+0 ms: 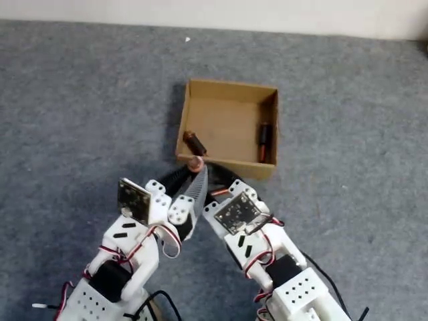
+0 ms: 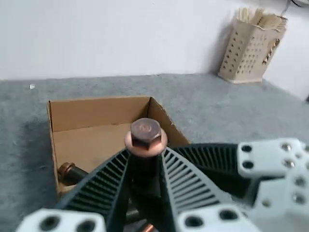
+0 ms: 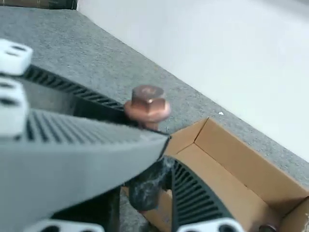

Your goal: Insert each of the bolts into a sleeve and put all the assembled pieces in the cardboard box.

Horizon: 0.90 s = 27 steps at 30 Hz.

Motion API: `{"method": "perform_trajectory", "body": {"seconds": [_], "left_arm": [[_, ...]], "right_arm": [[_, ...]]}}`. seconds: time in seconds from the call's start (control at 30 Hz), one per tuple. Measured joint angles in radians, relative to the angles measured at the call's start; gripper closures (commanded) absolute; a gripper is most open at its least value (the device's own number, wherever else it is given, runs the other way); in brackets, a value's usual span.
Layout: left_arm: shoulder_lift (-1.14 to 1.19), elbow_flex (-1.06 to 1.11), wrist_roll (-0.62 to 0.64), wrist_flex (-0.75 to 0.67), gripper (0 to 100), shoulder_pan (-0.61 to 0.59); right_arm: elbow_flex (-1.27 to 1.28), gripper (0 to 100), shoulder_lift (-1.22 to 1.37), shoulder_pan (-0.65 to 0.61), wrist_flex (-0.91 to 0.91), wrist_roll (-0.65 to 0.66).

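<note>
Beside box (image 1: 227,85), left fingers (image 2: 101,186) clamp bolt (image 2: 145,134), right fingers (image 3: 195,200) clamp sleeve (image 3: 145,191)

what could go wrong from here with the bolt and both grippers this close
1. The bolt head stands above the sleeve; a tilt could jam it.
2. The left gripper and right gripper crowd one spot; their fingers may knock.
3. They are by the cardboard box near wall, so a drop may land outside.

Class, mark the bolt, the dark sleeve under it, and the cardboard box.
bolt (image 2: 145,131), left wrist view, hexagonal head.
sleeve (image 3: 144,191), right wrist view, dark side wall.
cardboard box (image 1: 227,124), high view, two parts inside.
</note>
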Motion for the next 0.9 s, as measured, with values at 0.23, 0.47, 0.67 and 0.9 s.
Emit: {"method": "perform_trajectory", "body": {"seconds": [0.23, 0.47, 0.67, 0.9], "left_arm": [[-0.002, -0.012, -0.061, 0.069, 86, 0.032], [-0.002, -0.005, -0.064, 0.095, 86, 0.031], [0.000, -0.130, -0.064, 0.282, 86, 0.014], [0.002, -0.255, -0.071, 0.483, 86, 0.014]], "right_arm": [[0.000, 99.3, 0.002, 0.021, 0.002, 0.002], [0.000, 99.3, 0.003, 0.035, 0.002, 0.002], [0.000, 99.3, 0.002, 0.037, 0.002, 0.002], [0.000, 99.3, 0.000, 0.037, 0.000, 0.002]]}}
